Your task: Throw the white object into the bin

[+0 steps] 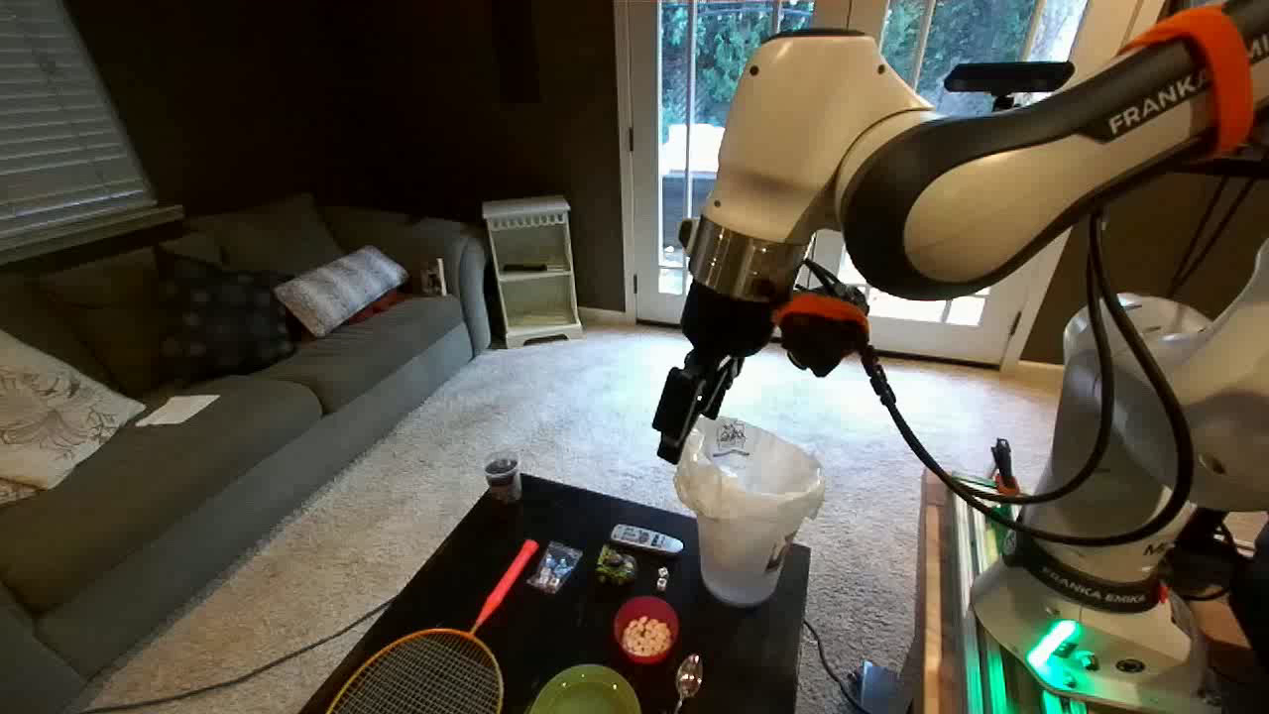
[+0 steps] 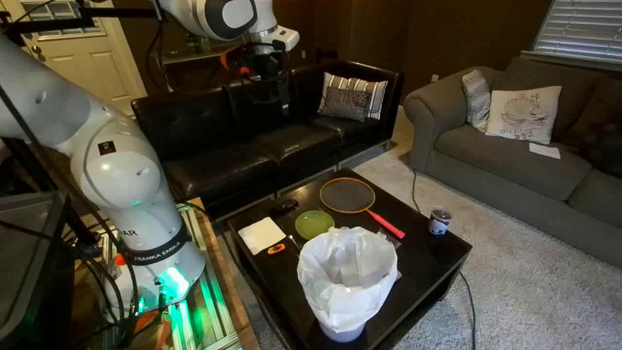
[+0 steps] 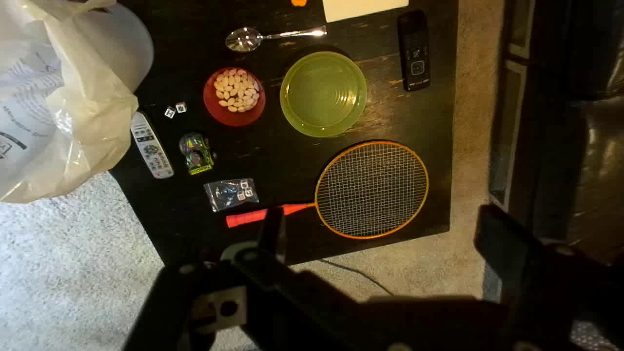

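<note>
The white bin (image 1: 750, 545), its rim wrapped in a crinkled liner (image 2: 346, 272), stands upright on the dark table; the wrist view shows part of its liner (image 3: 73, 112) at the left edge. A flat white sheet (image 2: 261, 235) lies on the table, partly cut off as a pale sheet (image 3: 364, 9) in the wrist view. A light-coloured remote (image 3: 152, 146) lies beside the bin. Which of these is the white object I cannot tell. High above the table, my gripper (image 3: 380, 217) is open, nothing between its fingers. In an exterior view the gripper (image 1: 691, 434) appears just above the bin's rim.
Across the table lie a racket (image 3: 373, 190), green plate (image 3: 323, 94), red bowl of white pieces (image 3: 234, 96), spoon (image 3: 243, 39), black remote (image 3: 414, 51), toy car (image 3: 197, 153), small bag (image 3: 231, 194) and dice (image 3: 181, 107). A cup (image 2: 440, 221) stands at one corner. Sofas surround the table.
</note>
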`<state>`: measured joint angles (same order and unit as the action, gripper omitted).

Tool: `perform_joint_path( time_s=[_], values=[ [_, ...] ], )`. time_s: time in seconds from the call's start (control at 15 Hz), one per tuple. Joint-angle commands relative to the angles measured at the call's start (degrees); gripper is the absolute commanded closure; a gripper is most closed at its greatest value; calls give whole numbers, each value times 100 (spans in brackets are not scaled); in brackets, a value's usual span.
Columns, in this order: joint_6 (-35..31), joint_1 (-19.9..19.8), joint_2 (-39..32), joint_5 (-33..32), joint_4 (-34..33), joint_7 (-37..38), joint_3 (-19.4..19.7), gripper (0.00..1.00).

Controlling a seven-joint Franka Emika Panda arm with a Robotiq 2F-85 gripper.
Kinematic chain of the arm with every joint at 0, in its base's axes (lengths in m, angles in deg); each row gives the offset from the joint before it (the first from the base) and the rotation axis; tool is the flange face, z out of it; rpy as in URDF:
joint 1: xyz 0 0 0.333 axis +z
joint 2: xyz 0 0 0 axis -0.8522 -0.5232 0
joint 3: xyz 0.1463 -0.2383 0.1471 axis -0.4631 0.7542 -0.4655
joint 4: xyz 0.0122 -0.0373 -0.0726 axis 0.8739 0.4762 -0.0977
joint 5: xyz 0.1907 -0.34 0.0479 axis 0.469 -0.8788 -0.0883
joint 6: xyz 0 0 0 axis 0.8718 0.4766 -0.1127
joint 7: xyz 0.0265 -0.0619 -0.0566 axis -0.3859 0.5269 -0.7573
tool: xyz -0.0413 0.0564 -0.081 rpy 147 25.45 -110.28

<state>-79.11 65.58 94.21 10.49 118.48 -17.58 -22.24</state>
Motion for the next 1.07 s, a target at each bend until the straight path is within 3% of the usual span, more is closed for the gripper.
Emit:
perform_joint_path(
  time_s=[0.0, 0.8, 1.0],
  values=[
    [13, 54, -5, -44, -8, 30, 56, 0],
    [13, 54, -5, -44, -8, 29, 56, 0],
    [-131, 119, -498, 140, -30, -76, 144, 0]
  ],
)
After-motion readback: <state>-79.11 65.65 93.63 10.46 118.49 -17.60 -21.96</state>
